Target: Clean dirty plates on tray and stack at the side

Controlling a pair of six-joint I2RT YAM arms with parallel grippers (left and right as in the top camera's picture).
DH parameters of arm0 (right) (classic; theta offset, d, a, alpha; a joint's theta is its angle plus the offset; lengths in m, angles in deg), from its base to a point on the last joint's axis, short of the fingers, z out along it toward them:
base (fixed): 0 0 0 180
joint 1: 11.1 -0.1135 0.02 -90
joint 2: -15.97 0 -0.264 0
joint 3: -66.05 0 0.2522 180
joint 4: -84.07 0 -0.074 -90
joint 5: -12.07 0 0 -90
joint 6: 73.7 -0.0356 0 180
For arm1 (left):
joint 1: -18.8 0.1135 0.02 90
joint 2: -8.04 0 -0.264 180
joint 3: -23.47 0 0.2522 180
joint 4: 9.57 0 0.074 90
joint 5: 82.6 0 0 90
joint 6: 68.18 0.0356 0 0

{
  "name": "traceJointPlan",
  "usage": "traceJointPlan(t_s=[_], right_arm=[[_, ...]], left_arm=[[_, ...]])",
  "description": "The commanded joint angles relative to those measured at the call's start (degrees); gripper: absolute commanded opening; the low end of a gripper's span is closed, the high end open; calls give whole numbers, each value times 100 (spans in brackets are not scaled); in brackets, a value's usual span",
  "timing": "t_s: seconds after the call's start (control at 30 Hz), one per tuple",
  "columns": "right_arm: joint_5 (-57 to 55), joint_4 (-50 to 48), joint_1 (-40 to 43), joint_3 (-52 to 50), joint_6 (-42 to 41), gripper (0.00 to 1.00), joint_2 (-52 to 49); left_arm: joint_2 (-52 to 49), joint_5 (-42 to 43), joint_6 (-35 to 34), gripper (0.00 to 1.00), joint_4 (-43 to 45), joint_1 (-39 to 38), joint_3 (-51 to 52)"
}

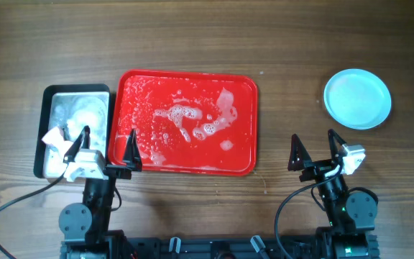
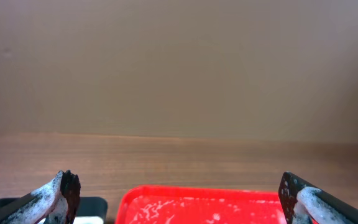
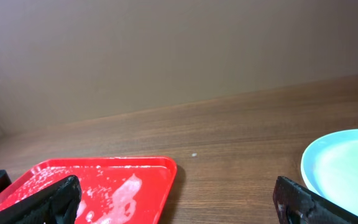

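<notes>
Plate [image 1: 357, 98] escapes left wrist's view; left pincer [image 1: 108, 132] and right pincer [image 1: 313, 135] gape empty.

A smaller tray [image 1: 42, 129] is set just left of the tray [image 1: 254, 129]. A plate [image 1: 357, 98] is placed well right of the tray. On the tray, foam [image 1: 192, 122] is spread.

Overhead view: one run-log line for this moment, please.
plates: on table right of tray, count unclear | tray: foamy, no dishes on it | left gripper: open, empty | right gripper: open, empty
</notes>
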Motion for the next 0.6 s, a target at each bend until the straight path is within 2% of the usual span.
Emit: traceJointPlan(t_s=[0.0, 0.13, 0.2, 0.3, 0.57], right_arm=[[-66, -24, -24, -7, -68, 100, 0], [-66, -24, -24, -7, -66, 100, 0], [-66, -24, -24, -7, -66, 100, 0], [-66, -24, -24, -7, -66, 100, 0], [-66, -24, -24, -7, -66, 100, 0]], left_arm=[[315, 107, 428, 100, -170, 81, 323], [367, 105, 400, 100, -199, 92, 557], [367, 101, 365, 100, -507, 98, 564], [367, -168, -9, 100, -822, 96, 564], [367, -236, -44, 100, -820, 101, 564]])
